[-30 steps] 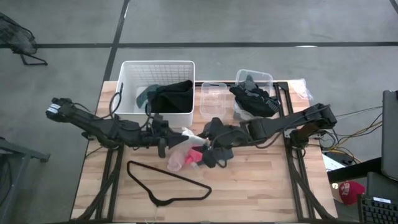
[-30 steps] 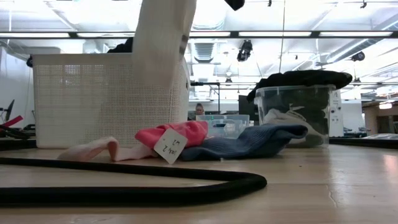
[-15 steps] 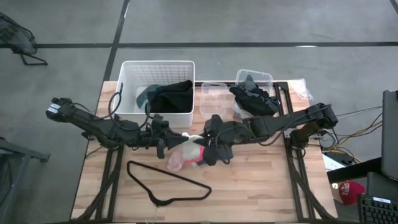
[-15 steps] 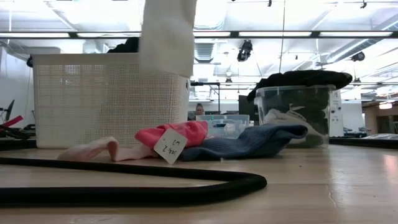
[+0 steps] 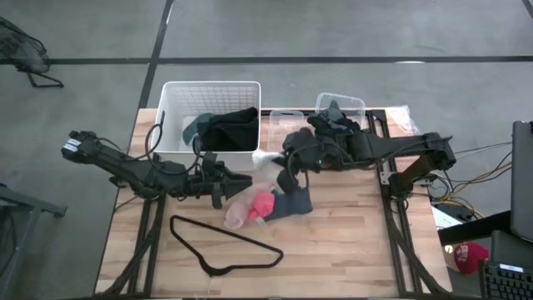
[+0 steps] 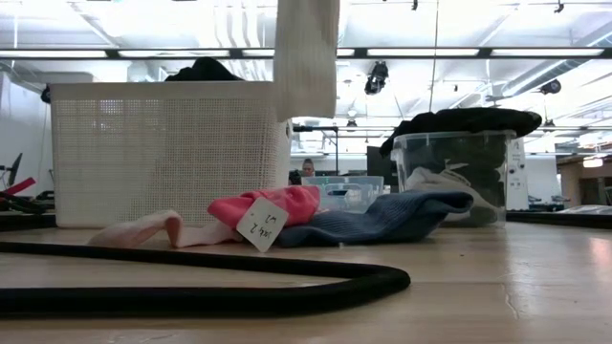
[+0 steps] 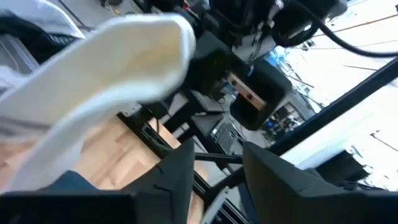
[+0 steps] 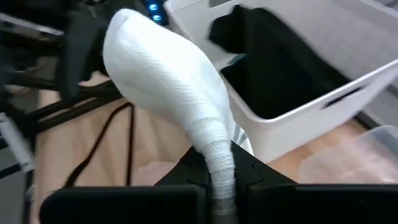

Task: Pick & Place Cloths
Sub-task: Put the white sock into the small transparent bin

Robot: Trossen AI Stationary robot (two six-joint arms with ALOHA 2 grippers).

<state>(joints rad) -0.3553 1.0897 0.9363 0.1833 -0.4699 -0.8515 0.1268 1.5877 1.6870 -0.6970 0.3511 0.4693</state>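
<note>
From above we see the white basket at the table's far left with black cloth inside, a clear bin heaped with dark garments to its right, the wire hanger near us, and pink and blue-grey cloths mid-table between the arms. The right gripper is clamped on a white cloth hanging just right of the basket. The left gripper, jaws parted and empty, waits left of the pile; the low view shows the paper tag on the pink cloth.

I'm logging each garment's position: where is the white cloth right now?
The white cloth hangs pinched in the right gripper, lifted above the table beside the white basket's front right corner.
</note>
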